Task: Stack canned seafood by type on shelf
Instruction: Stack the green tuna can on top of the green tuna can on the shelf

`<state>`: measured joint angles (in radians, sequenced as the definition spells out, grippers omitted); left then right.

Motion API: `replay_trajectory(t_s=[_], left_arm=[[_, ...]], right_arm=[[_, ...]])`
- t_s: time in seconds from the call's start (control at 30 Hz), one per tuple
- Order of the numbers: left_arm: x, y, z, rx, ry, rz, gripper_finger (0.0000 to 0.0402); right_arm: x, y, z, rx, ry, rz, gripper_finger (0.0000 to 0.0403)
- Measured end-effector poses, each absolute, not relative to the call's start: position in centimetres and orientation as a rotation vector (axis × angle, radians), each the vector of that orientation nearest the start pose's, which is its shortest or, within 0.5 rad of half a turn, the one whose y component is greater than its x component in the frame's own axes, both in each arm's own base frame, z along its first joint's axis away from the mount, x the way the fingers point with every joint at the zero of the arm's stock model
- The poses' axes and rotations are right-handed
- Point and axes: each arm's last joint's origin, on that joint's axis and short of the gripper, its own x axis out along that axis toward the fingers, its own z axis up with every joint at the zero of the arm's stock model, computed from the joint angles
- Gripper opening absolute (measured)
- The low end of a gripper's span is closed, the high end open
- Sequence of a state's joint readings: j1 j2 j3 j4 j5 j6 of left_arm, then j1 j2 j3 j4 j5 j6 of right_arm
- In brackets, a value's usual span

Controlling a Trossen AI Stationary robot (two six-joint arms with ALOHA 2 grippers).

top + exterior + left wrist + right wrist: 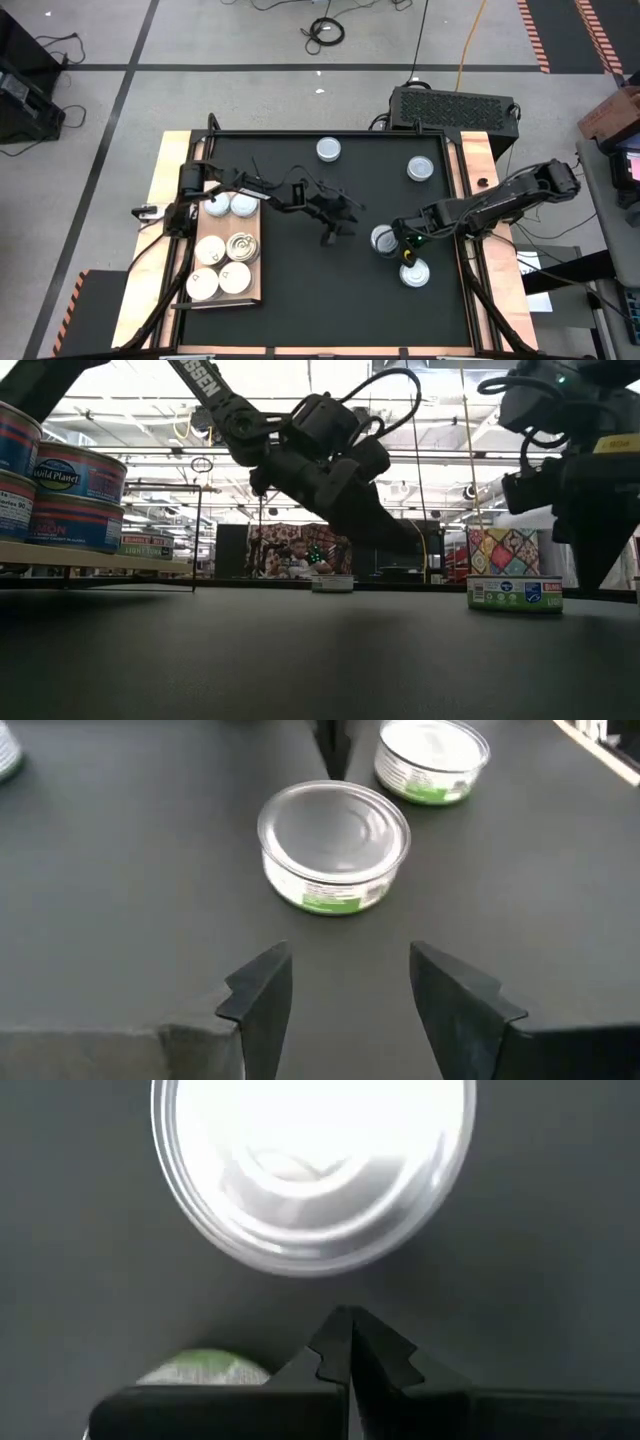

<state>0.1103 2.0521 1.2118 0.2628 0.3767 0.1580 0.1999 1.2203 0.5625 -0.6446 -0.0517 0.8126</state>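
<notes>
Tin point(335, 845) sits on mat just ahead of left gripper point(350, 995), jaws spread, empty. We judge it rigid, light, slick-walled: grip across side wall. Right gripper point(350, 1342) pressed together beside it.

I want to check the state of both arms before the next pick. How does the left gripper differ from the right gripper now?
The left gripper has its fingers spread apart; the right gripper has its fingers pressed together. The left gripper faces a silver-topped can lying ahead of it on the black mat; the right gripper hangs beside a bright-topped can. Both hold nothing and are over the mat.
</notes>
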Motion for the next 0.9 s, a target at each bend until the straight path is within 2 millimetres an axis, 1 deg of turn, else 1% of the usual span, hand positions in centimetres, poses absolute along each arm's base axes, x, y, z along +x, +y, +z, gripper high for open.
replay_trajectory(t_s=[0.1, 0.17, 0.23, 0.27, 0.43, 0.5, 0.7, 0.77, 0.9], left_arm=[[43.0, 3.0, 13.9, 0.031, 0.544, -0.318, 0.0201], [43.0, 2.8, 13.8, 0.024, 0.551, -0.301, 0.0201], [43.0, 2.6, 13.9, -0.031, 0.567, -0.255, 0.0201], [43.0, 2.7, 13.8, -0.085, 0.575, -0.229, 0.0201], [42.5, 4.5, 13.5, -0.398, 0.648, -0.145, 0.0201], [42.2, 5.4, 13.2, -0.486, 0.686, -0.11, 0.0201], [41.2, 8.0, 12.7, -0.598, 0.758, -0.006, 0.0201], [40.9, 8.6, 12.5, -0.634, 0.776, 0.022, 0.0201], [40.5, 9.6, 12.4, -0.692, 0.791, 0.061, 0.0201]], right_arm=[[19.0, 3.7, 15.0, 0.581, 1.284, -0.313, 0.0], [19.9, 3.4, 14.6, 0.563, 1.241, -0.296, 0.0], [20.7, 3.1, 14.3, 0.544, 1.192, -0.285, 0.0], [21.2, 2.9, 14.2, 0.535, 1.166, -0.28, 0.0], [23.0, 2.0, 13.7, 0.48, 1.04, -0.248, 0.0], [23.7, 1.6, 13.5, 0.439, 0.992, -0.252, 0.0], [25.5, 0.2, 12.8, 0.314, 0.864, -0.273, 0.0], [26.1, 0.0, 12.6, 0.286, 0.826, -0.255, 0.0], [26.6, -0.5, 12.0, 0.243, 0.807, -0.251, 0.0]])
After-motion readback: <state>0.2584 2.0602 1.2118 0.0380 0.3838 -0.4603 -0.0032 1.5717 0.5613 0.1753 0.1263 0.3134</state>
